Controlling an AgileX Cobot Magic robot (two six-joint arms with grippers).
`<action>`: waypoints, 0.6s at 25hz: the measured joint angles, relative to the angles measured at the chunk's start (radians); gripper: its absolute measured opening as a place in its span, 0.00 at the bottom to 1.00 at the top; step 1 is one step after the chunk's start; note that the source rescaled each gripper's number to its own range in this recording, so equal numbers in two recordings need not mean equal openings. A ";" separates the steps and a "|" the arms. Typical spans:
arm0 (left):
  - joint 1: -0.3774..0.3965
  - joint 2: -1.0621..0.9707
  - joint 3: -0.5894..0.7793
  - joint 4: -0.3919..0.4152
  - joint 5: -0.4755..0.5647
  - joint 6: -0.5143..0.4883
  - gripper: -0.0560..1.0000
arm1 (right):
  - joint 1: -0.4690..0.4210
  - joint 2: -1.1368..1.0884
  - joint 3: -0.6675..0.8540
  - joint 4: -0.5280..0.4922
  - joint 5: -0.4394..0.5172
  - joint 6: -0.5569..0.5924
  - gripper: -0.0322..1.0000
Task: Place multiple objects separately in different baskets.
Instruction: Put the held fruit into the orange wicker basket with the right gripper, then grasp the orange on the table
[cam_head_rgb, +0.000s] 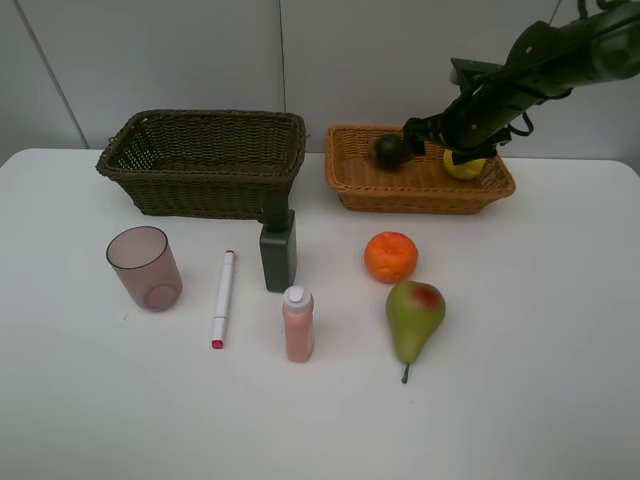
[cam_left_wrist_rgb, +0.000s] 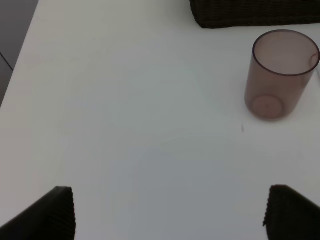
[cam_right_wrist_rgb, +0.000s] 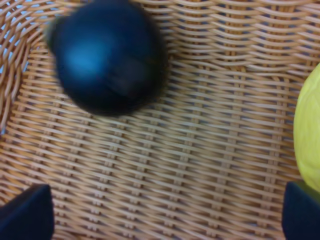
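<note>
The right pincer (cam_right_wrist_rgb: 160, 217) hangs over the orange-tan basket (cam_head_rgb: 420, 195) with its jaws spread wide and nothing between them. The dark green round fruit (cam_right_wrist_rgb: 107, 55), blurred in the wrist view, lies on the weave ahead of the fingertips, clear of both, and the yellow lemon (cam_right_wrist_rgb: 310, 135) sits close by one fingertip. The left pincer (cam_left_wrist_rgb: 170, 212) gapes equally wide above the white table (cam_left_wrist_rgb: 125, 100), empty, with the translucent pinkish cup (cam_left_wrist_rgb: 280, 75) upright ahead of it and the dark olive-brown basket (cam_left_wrist_rgb: 250, 15) beyond that.
</note>
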 joint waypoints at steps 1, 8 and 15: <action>0.000 0.000 0.000 0.000 0.000 0.000 1.00 | 0.000 -0.004 0.000 -0.001 0.009 0.000 0.90; 0.000 0.000 0.000 0.000 0.000 0.000 1.00 | 0.000 -0.085 -0.001 0.000 0.135 0.022 0.90; 0.000 0.000 0.000 0.000 0.000 0.000 1.00 | 0.000 -0.203 -0.003 0.000 0.355 0.075 0.90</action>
